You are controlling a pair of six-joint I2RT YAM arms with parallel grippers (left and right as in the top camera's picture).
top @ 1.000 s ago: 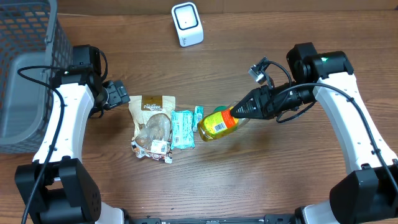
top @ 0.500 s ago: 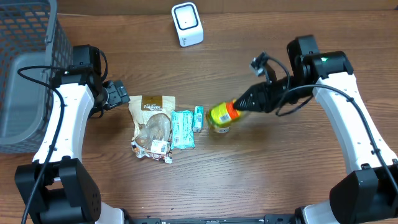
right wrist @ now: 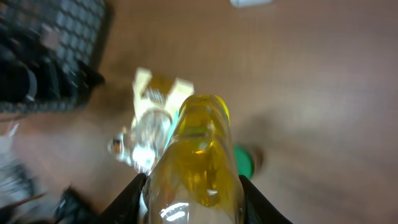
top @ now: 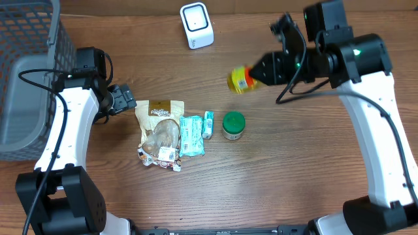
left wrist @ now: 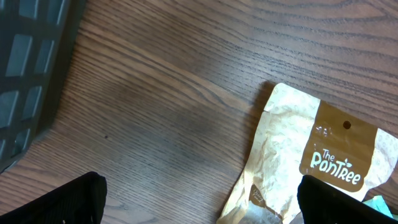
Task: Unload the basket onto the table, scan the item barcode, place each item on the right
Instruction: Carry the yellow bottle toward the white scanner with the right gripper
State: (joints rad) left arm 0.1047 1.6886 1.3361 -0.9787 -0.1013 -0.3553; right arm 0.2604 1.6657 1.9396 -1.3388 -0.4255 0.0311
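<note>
My right gripper (top: 258, 73) is shut on a yellow bottle (top: 240, 80) with an orange band, holding it in the air right of the white barcode scanner (top: 196, 25) at the back. In the right wrist view the bottle (right wrist: 196, 149) fills the gap between the two black fingers (right wrist: 129, 200), base pointing away. Its barcode is not visible. The left gripper (top: 124, 101) is open, low over the wood beside a brown snack pouch (top: 160, 121). In the left wrist view its gripper (left wrist: 199, 208) has nothing between the tips, and the pouch (left wrist: 311, 155) lies by the right finger.
A green-lidded jar (top: 233, 125) stands on the table below the lifted bottle. Teal packets (top: 191, 135) lie between it and the pouch. A grey wire basket (top: 26, 72) fills the back left corner. The scanner's edge (right wrist: 250, 2) shows at the top of the right wrist view.
My right arm has lifted the yellow bottle higher and carried it back, uncovering the green-lidded jar. The left arm has not moved.
</note>
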